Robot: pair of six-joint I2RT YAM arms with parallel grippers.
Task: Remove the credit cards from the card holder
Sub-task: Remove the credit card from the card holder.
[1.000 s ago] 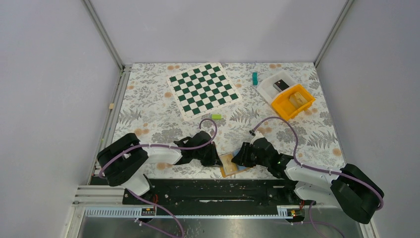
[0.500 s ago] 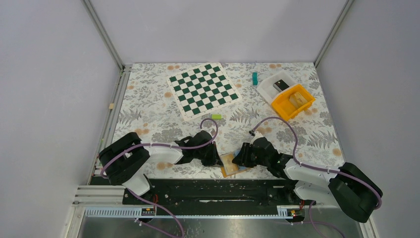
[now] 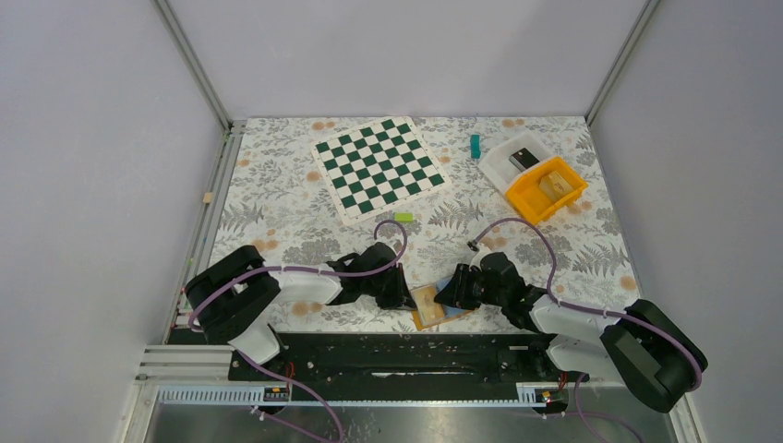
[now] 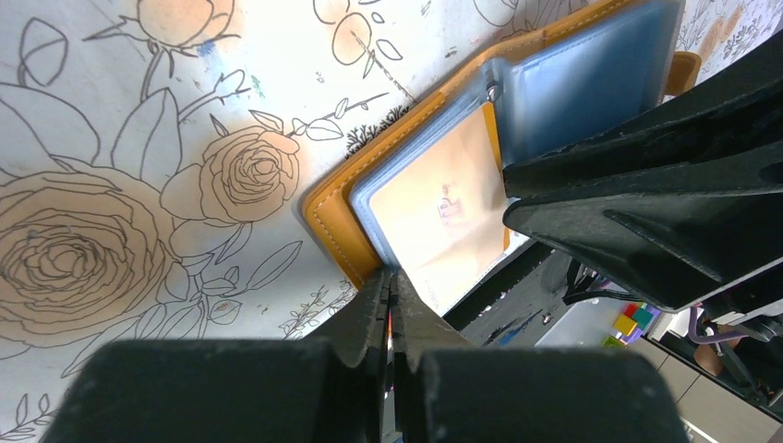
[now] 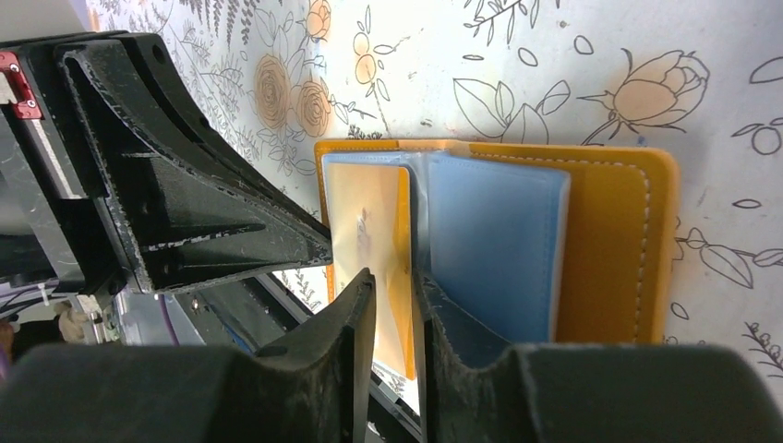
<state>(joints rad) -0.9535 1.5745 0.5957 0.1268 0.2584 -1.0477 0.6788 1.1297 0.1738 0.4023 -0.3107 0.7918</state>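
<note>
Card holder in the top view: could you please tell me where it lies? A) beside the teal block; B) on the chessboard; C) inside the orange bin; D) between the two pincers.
D: the orange card holder lies open with the left pincer at one side and the right pincer at the other.

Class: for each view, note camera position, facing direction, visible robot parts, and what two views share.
Top external: above, behind the robot, looking down at the table; left arm and right arm show.
Left wrist: on the left arm, facing the card holder past the left gripper.
Right wrist: likewise, past the right gripper.
Shared: both wrist views show the open card holder and the opposite gripper.
</note>
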